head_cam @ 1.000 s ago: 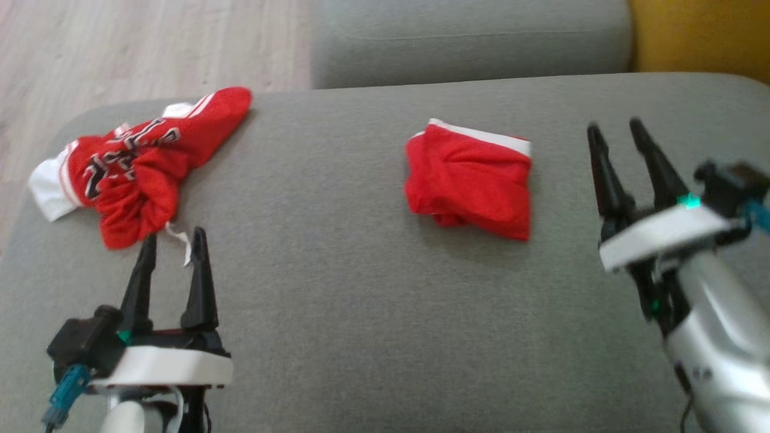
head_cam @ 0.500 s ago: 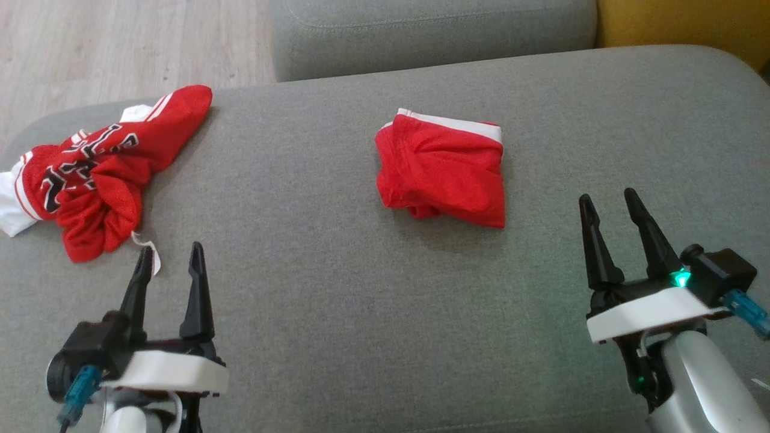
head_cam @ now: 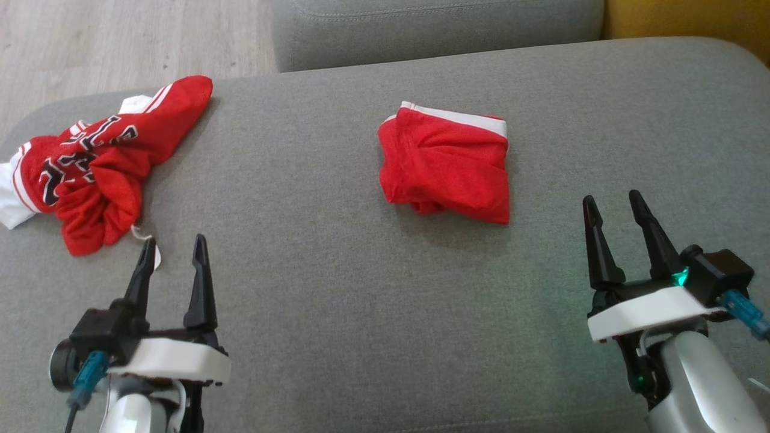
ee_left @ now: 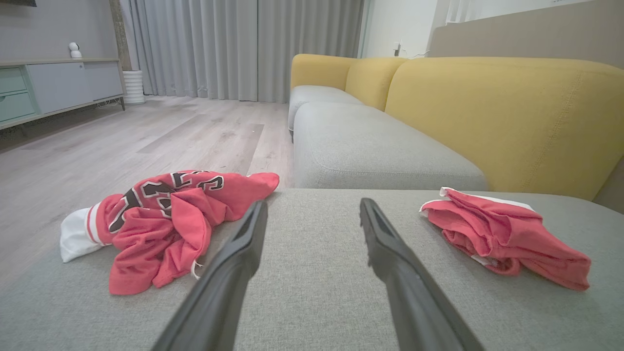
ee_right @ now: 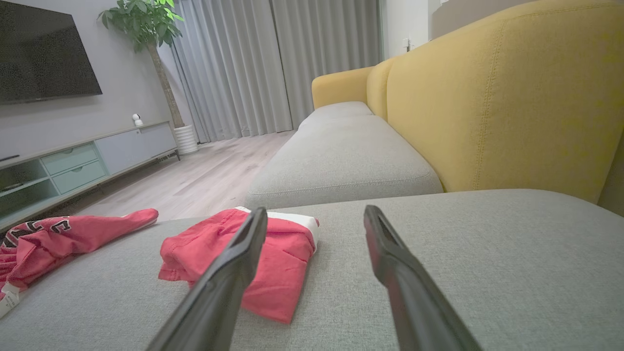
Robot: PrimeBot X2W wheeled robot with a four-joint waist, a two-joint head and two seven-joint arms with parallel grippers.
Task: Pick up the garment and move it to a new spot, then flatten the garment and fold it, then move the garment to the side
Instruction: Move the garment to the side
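- Right claw [head_cam: 612,198] has drawn back from folded red mesh garment [head_cam: 448,162]; jaws apart, empty.
- Left claw [head_cam: 174,242] apart, empty, near crumpled red lettered jersey [head_cam: 102,168]; folded garment likely the next pick.

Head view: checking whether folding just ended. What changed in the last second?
The right gripper drew back toward the robot from beside the folded red garment with white trim, open and empty. The camera shifted too. The open left gripper, the crumpled red lettered jersey and the folded garment stayed put on the grey fabric cushion.
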